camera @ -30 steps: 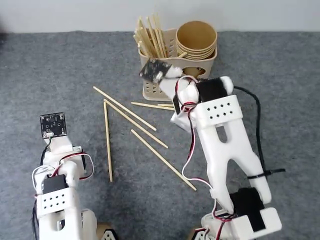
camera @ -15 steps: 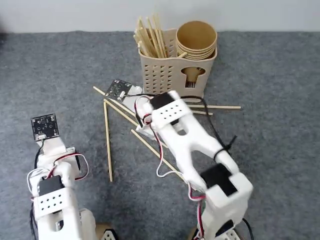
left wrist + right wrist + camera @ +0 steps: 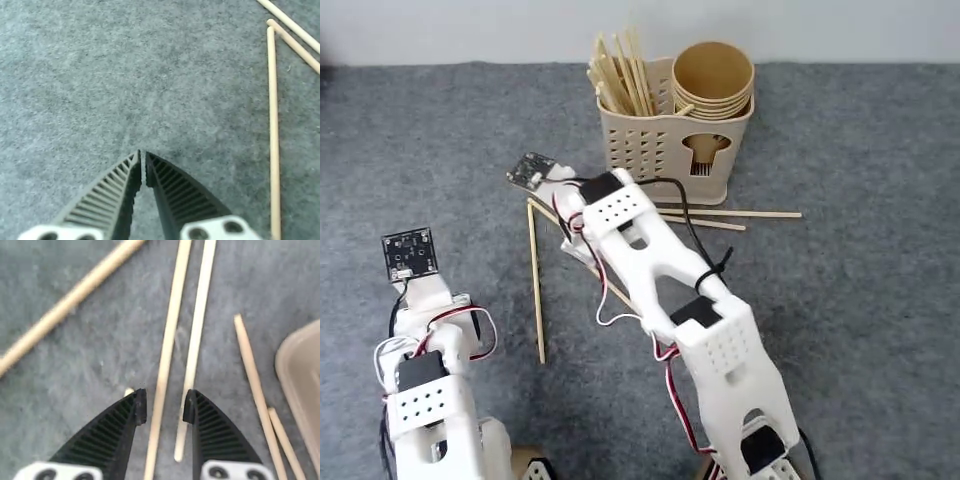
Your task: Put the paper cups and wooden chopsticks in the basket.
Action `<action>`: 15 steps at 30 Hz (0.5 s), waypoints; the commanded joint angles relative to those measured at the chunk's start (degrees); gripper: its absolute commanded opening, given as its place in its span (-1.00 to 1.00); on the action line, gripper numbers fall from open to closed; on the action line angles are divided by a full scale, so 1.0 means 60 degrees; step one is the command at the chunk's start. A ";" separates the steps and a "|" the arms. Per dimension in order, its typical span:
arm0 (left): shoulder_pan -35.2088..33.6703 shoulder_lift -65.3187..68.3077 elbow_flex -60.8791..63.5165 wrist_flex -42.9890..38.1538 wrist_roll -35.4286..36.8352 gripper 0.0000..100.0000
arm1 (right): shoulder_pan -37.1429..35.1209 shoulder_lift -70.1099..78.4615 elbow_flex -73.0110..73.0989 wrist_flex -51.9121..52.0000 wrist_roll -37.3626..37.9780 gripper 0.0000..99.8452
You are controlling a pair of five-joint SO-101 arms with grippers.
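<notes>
Right gripper (image 3: 162, 407), fingers spread, straddles a wooden chopstick (image 3: 169, 347) whose long axis runs straight ahead between them.

Grey felt table (image 3: 880, 300) carries the basket (image 3: 650, 150) and several loose wooden chopsticks (image 3: 536, 290).

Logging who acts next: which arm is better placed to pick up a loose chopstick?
Right. The right pincer is open, with a chopstick running between its jaws. The left pincer is shut over bare carpet, the nearest chopstick off to one side.
</notes>
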 commanded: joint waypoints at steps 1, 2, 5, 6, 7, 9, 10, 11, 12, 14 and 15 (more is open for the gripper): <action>-0.0044 -0.0190 -0.0330 -0.0234 -0.0132 -0.97 | -0.0110 0.0388 -0.1377 0.0315 -0.0264 -0.72; -0.0044 -0.0190 -0.0330 -0.0234 -0.0132 -0.97 | -0.0110 0.0593 -0.1553 0.0300 -0.0264 -0.70; -0.0044 -0.0190 -0.0330 -0.0234 -0.0132 -0.97 | -0.0051 0.1150 -0.1905 0.0300 -0.0293 -0.56; -0.0044 -0.0190 -0.0330 -0.0234 -0.0132 -0.97 | -0.0037 0.1311 -0.1993 0.0300 -0.0293 -0.50; -0.0044 -0.0190 -0.0330 -0.0234 -0.0132 -0.97 | -0.0022 0.1443 -0.2066 0.0300 -0.0293 -0.46; -0.0044 -0.0190 -0.0330 -0.0234 -0.0132 -0.97 | 0.0051 0.1604 -0.2168 0.0300 -0.0293 -0.45; -0.0044 -0.0190 -0.0330 -0.0234 -0.0132 -0.97 | 0.0081 0.1678 -0.2242 0.0300 -0.0293 -0.47; -0.0044 -0.0190 -0.0330 -0.0234 -0.0132 -0.97 | 0.0110 0.1736 -0.2330 0.0300 -0.0278 -0.50; -0.0044 -0.0190 -0.0330 -0.0234 -0.0132 -0.97 | 0.0110 0.1795 -0.2403 0.0300 -0.0278 -0.54; -0.0044 -0.0190 -0.0330 -0.0234 -0.0132 -0.97 | 0.0110 0.1824 -0.2432 0.0315 -0.0264 -0.65; -0.0044 -0.0190 -0.0330 -0.0234 -0.0132 -0.97 | 0.0110 0.1824 -0.2432 0.0315 -0.0264 -0.73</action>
